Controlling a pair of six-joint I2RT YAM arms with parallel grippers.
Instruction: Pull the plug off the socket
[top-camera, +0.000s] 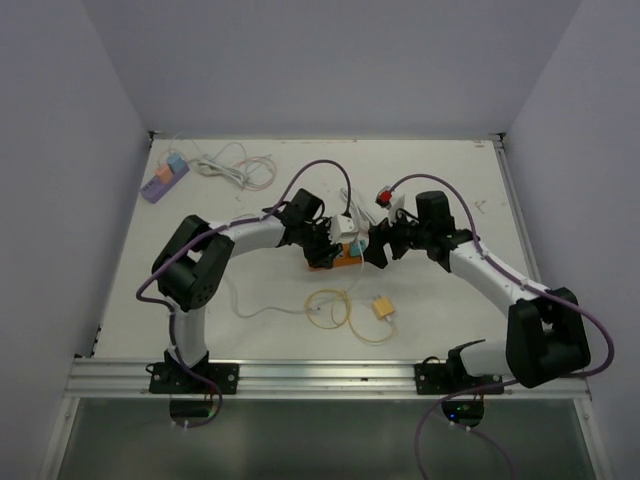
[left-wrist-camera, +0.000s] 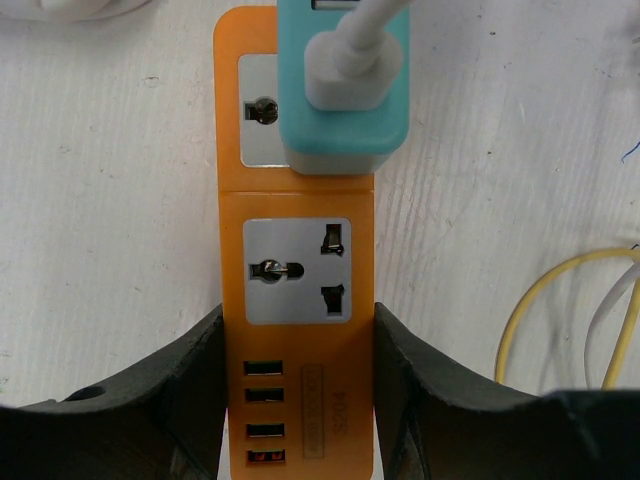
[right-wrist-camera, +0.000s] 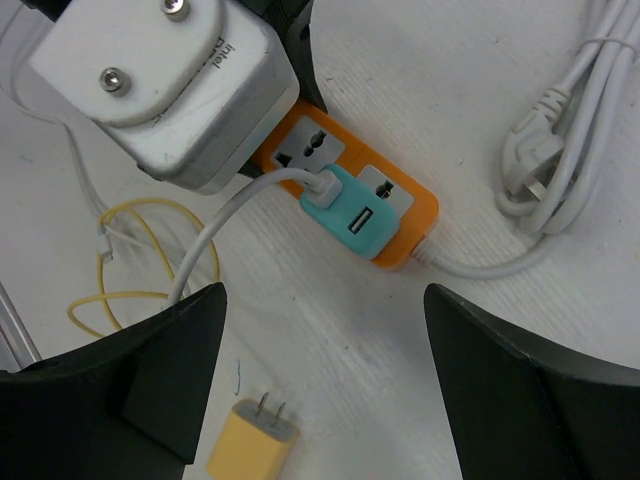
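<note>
An orange socket strip (left-wrist-camera: 297, 250) lies on the white table, and my left gripper (left-wrist-camera: 298, 320) is shut on its USB end, one finger against each long side. A teal plug (left-wrist-camera: 345, 95) sits in the strip's far socket with a white cable (left-wrist-camera: 365, 30) pushed into it. In the right wrist view the teal plug (right-wrist-camera: 352, 215) and strip (right-wrist-camera: 400, 215) lie beyond my right gripper (right-wrist-camera: 325, 295), which hovers open over bare table with nothing between its fingers. From above, both grippers (top-camera: 325, 245) (top-camera: 378, 248) meet at the strip (top-camera: 345, 258).
My white left wrist camera, its round screws up, sits over the strip's left-gripper end. A yellow charger (right-wrist-camera: 250, 445) and yellow cable loops (top-camera: 330, 310) lie near the front. A coiled white cord (right-wrist-camera: 560, 150) lies beyond the strip. A purple power strip (top-camera: 165, 178) is at the far left.
</note>
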